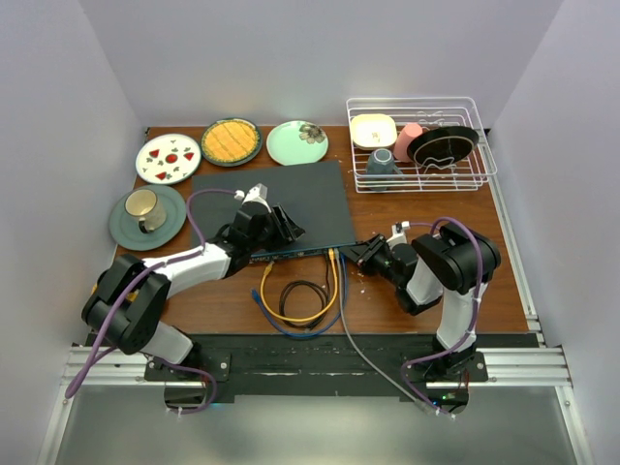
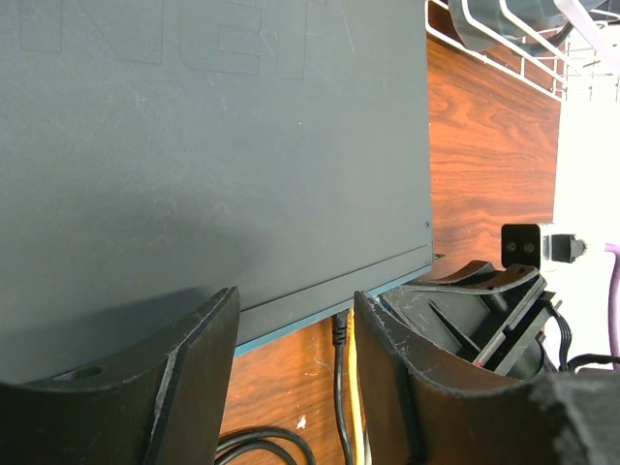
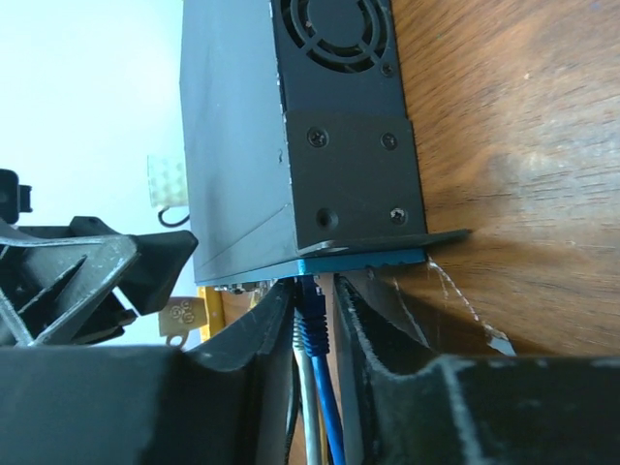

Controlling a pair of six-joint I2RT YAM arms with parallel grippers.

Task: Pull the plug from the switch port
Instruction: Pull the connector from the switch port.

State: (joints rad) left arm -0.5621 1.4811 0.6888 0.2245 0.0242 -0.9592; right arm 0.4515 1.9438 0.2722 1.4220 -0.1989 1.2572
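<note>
The switch point(image 1: 276, 199) is a flat dark-grey box with a thin blue front edge, lying mid-table. It also shows in the left wrist view point(image 2: 213, 145) and the right wrist view point(image 3: 252, 145). A blue plug point(image 3: 312, 325) sits in a port at the switch's right front corner, with a grey cable point(image 3: 306, 407) beside it. My right gripper point(image 3: 312, 300) is closed around this blue plug; it shows in the top view point(image 1: 363, 254). My left gripper point(image 2: 295, 320) is open, its fingers above the switch's top, just behind the front edge; it shows in the top view point(image 1: 281, 231). A black plug point(image 2: 339, 329) and a yellow cable point(image 2: 351, 407) sit between them.
Yellow point(image 1: 329, 291), black point(image 1: 302, 291), blue point(image 1: 281, 315) and grey point(image 1: 368, 339) cables loop on the wood in front of the switch. Three plates point(image 1: 231, 141) and a cup on a saucer point(image 1: 145, 206) stand back left. A white dish rack point(image 1: 421, 145) stands back right.
</note>
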